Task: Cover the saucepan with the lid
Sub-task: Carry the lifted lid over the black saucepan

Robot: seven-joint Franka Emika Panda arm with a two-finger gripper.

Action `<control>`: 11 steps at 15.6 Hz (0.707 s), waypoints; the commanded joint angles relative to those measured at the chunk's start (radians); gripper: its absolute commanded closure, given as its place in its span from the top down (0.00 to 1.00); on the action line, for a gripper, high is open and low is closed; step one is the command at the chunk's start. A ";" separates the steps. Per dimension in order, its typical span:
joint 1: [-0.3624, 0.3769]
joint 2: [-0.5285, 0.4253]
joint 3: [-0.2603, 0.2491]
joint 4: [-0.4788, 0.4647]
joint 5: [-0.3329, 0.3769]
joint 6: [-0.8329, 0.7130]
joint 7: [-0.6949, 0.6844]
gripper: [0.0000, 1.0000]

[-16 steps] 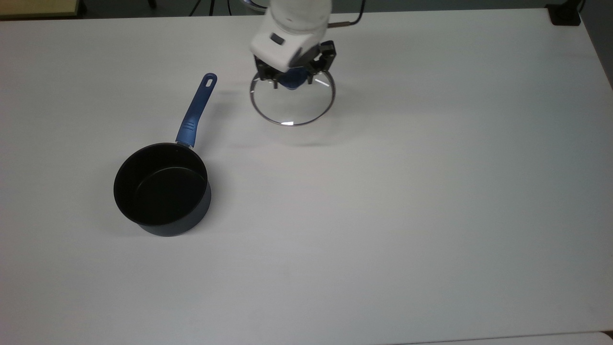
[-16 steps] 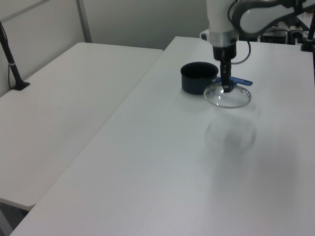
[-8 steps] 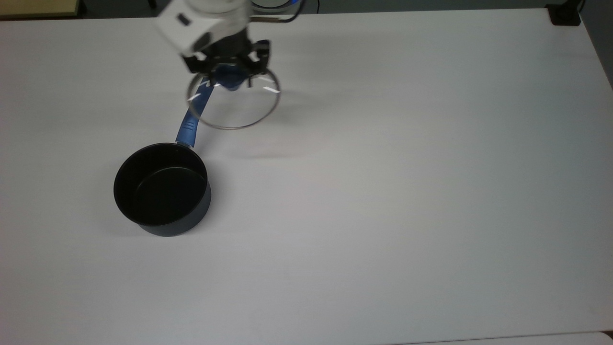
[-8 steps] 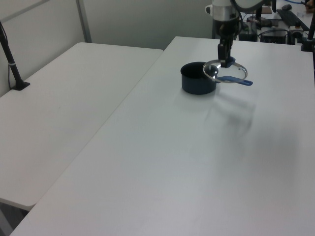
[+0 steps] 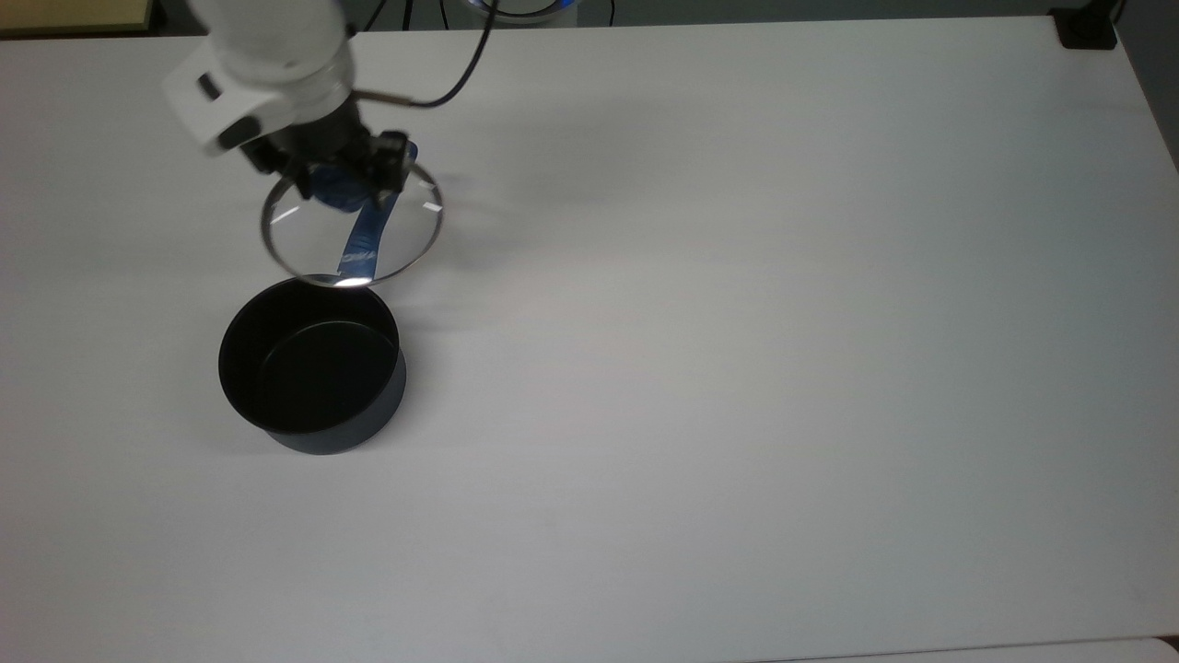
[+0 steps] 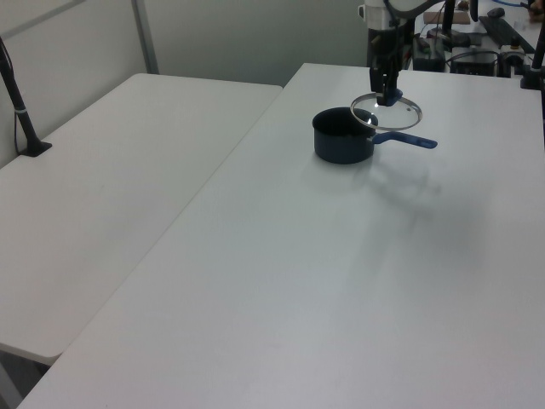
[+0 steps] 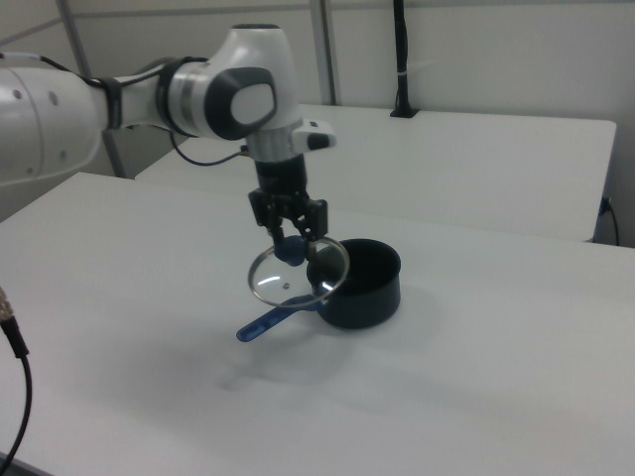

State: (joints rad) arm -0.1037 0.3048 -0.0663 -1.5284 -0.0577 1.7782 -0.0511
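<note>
The small black-lined saucepan with its long blue handle sat open on the white table. Above the handle hung the clear glass, metal-rimmed lid, its blue knob clamped in the two-finger gripper — mid-carry, likely needing centring over the pan, then lowering. The handle was partly covered by the lid; its lettering was unreadable.

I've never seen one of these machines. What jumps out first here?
A white arm's claw grips a glass lid by its blue knob, holding it in the air above the saucepan's blue handle. Beside it, the black saucepan sits open on the white table.
</note>
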 commanded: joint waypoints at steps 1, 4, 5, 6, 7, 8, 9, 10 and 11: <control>-0.031 0.095 0.000 0.131 0.018 -0.020 0.020 0.50; -0.041 0.125 -0.004 0.152 0.036 0.044 0.082 0.51; -0.039 0.125 -0.007 0.149 0.042 0.071 0.118 0.51; -0.036 0.126 -0.019 0.148 0.047 0.088 0.152 0.51; -0.028 0.134 -0.036 0.149 0.051 0.095 0.169 0.51; -0.025 0.135 -0.041 0.149 0.059 0.099 0.174 0.51; -0.025 0.137 -0.041 0.149 0.067 0.101 0.177 0.51; -0.025 0.139 -0.041 0.149 0.068 0.110 0.184 0.51; -0.025 0.142 -0.041 0.151 0.068 0.130 0.195 0.51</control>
State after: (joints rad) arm -0.1488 0.4359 -0.0839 -1.4007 -0.0118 1.8736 0.1046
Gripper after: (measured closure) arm 0.339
